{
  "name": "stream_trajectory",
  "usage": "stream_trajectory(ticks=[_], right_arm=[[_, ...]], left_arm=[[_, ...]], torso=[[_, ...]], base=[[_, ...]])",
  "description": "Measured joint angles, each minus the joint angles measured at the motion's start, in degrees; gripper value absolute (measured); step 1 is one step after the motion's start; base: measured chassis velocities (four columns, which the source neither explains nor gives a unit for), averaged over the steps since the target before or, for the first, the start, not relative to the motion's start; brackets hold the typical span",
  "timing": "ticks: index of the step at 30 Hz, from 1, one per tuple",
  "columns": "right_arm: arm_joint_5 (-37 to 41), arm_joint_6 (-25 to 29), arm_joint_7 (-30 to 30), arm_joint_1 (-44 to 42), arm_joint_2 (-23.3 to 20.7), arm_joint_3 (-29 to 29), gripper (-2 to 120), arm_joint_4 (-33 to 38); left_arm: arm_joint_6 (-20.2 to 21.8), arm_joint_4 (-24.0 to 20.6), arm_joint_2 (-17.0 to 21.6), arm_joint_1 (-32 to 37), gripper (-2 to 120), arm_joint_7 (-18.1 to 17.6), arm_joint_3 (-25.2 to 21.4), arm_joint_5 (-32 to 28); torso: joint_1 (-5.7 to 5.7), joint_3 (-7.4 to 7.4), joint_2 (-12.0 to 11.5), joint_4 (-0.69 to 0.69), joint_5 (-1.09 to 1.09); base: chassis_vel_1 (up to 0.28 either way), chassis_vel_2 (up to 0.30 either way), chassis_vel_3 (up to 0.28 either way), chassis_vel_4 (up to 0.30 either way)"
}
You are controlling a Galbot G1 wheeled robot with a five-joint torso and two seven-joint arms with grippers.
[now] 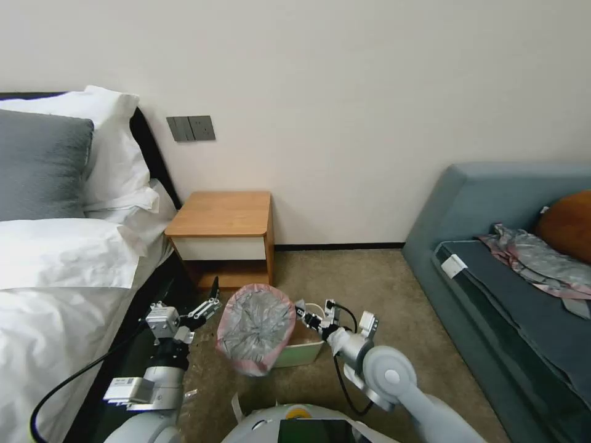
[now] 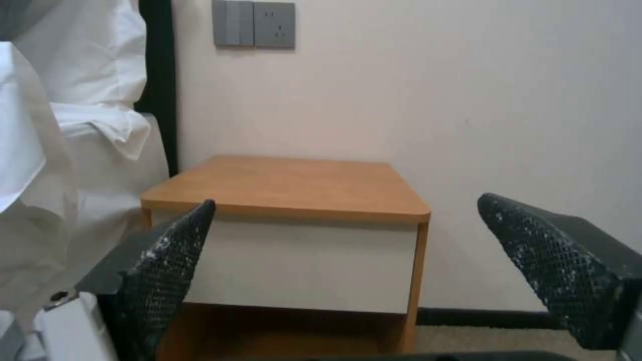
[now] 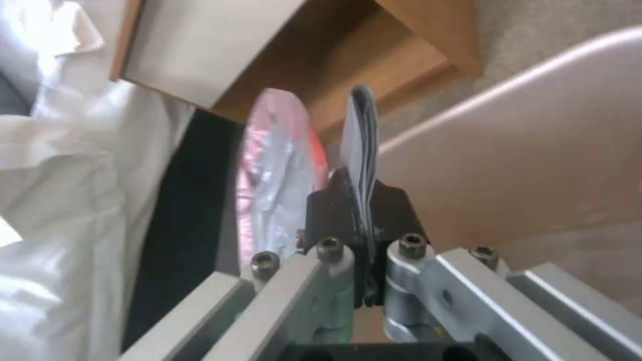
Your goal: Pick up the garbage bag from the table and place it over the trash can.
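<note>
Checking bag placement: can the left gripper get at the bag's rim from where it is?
Probably yes: the open left gripper sits just beside the garbage bag, nothing between them; right gripper pinches the opposite edge.

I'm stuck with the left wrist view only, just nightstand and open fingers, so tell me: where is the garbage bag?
Observer: In the head view the garbage bag is off the table, mouth open at the trash can.
Operator: What's holding it?
Observer: The right gripper is shut on a thin grey fold of it.
Operator: Where's my left gripper?
Observer: The left gripper sits close beside the bag's pink rim.
</note>
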Motion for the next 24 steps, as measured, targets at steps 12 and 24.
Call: stream_trajectory(ticks=[12, 24], right_arm=[[-1.7, -0.1, 3.1, -1.6, 0.3, 0.0, 35, 1.7], [-2.1, 0.2, 4.6, -6.8, -1.0, 4.5, 81, 7.6]], left_arm=[[-0.8, 0.0, 0.1, -0.5, 100, 0.0, -0.2, 0.0], [-1.4, 0.0, 0.7, -0.6, 100, 0.0, -0.4, -0.4]], torso=[[0.0, 0.0, 0.0, 0.0, 0.0], [0.0, 0.0, 0.0, -0.01, 0.0]], base=[[0.0, 0.0, 0.0, 0.0], [0.0, 0.0, 0.0, 0.0]])
